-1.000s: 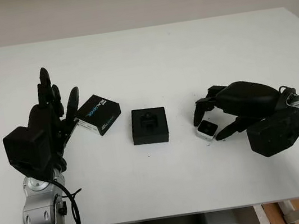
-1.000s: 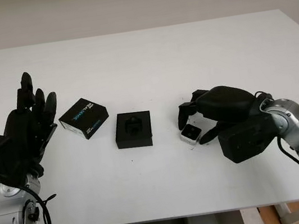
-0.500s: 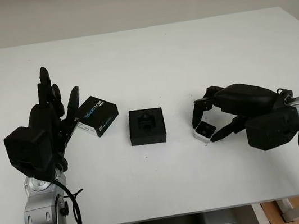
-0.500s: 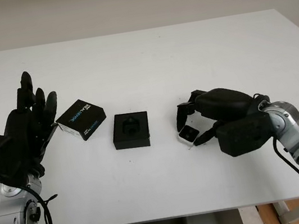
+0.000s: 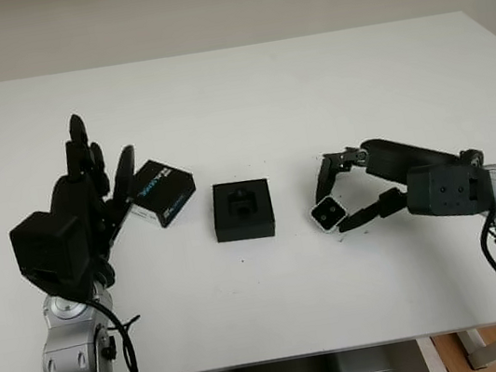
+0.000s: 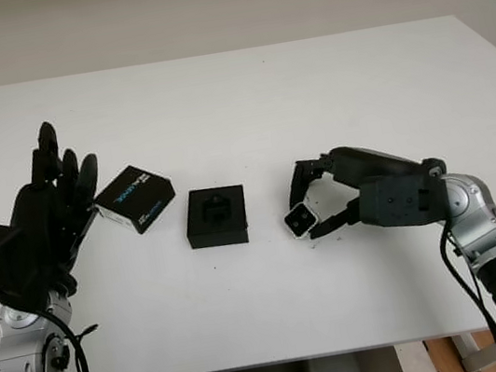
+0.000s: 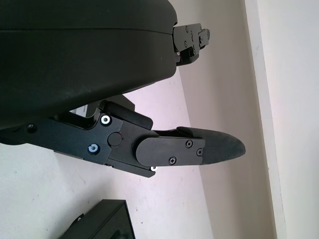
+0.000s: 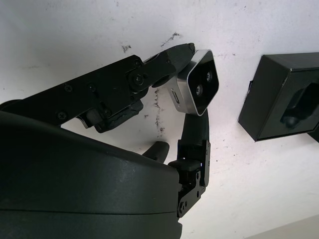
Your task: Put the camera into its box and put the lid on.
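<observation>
right wrist view has my right hand (image 8: 187,107) pinching the camera (image 8: 197,88) just beside the open box (image 5: 243,210). next i should carry it over the recess and lower it in. my left hand (image 5: 89,197) hovers open by the lid (image 5: 162,191).

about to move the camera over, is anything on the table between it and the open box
Nothing visible. The right hand grips the camera just right of the open box, with bare table between them. The lid lies on the box's far side, by the open left hand.
</observation>
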Controlling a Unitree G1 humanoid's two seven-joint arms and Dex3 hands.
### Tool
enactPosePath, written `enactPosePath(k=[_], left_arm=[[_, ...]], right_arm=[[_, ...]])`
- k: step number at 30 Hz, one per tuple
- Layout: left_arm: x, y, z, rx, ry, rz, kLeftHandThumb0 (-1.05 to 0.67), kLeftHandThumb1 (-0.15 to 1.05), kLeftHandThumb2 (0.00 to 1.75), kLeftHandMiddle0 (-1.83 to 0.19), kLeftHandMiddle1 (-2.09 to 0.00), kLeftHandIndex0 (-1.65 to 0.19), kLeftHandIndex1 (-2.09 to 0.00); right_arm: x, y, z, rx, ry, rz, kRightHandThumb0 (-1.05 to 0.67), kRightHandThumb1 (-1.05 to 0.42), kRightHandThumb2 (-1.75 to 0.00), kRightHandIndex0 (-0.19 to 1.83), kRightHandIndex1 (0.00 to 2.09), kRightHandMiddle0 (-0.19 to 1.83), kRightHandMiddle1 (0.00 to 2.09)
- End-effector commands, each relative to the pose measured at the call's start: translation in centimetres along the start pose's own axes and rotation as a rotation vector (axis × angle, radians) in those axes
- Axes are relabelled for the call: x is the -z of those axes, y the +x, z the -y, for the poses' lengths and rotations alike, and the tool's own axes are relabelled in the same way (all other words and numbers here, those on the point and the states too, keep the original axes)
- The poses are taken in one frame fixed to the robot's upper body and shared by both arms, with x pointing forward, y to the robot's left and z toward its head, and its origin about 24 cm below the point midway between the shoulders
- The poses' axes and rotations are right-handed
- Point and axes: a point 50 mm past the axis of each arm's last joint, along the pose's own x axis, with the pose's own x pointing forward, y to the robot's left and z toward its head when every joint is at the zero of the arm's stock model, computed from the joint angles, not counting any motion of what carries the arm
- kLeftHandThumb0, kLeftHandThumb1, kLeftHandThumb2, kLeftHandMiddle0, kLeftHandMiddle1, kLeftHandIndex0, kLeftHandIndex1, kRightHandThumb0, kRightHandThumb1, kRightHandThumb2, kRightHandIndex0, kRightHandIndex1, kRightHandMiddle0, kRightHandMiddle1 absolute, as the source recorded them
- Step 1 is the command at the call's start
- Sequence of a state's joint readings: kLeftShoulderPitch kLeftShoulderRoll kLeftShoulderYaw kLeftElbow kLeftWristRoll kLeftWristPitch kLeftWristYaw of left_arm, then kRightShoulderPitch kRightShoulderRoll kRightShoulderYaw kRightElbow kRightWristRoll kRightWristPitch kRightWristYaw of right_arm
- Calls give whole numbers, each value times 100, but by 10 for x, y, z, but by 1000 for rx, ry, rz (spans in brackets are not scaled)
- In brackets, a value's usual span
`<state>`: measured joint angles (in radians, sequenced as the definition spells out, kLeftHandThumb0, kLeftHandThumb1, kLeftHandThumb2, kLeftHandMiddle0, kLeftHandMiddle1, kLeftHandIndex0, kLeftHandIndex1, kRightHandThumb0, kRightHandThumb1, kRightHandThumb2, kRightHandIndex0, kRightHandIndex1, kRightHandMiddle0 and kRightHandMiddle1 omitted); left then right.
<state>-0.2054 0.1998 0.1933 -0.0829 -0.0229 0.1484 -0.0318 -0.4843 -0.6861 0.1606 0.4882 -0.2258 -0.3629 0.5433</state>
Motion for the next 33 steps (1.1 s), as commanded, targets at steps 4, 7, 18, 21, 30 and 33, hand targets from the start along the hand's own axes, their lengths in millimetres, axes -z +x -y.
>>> enactPosePath(k=[4, 7, 18, 21, 30, 33], left_arm=[[-3, -1, -1, 9, -2, 13, -71, 105, 39, 11, -5, 15, -5], [-3, -1, -1, 10, -2, 11, -72, 105, 38, 10, -5, 15, -5], [-4, -1, -3, 4, 19, 14, -72, 105, 38, 9, -6, 14, -6], [-4, 0, -4, 5, 18, 12, -73, 105, 39, 9, -6, 14, -6], [-5, 0, -5, 7, 19, 10, -72, 105, 38, 10, -5, 15, -5], [-5, 0, -6, 5, 19, 9, -72, 105, 38, 10, -5, 15, -5]], right_arm=[[-1, 1, -5, 5, 55, 14, -43, -95, -5, 21, 38, 38, 156], [-2, 1, -5, 15, 66, 6, -42, -95, -5, 22, 34, 36, 160], [-13, -1, 7, 149, 255, 66, -46, -96, -5, 20, 25, 35, 163], [-18, 0, 9, 204, 284, 100, -47, -96, -5, 21, 24, 37, 166], [-35, 10, 13, 315, 429, 169, -48, -99, -6, 9, 11, 29, 168], [-40, 17, 10, 343, 495, 197, -47, -99, -6, 7, 9, 28, 168]])
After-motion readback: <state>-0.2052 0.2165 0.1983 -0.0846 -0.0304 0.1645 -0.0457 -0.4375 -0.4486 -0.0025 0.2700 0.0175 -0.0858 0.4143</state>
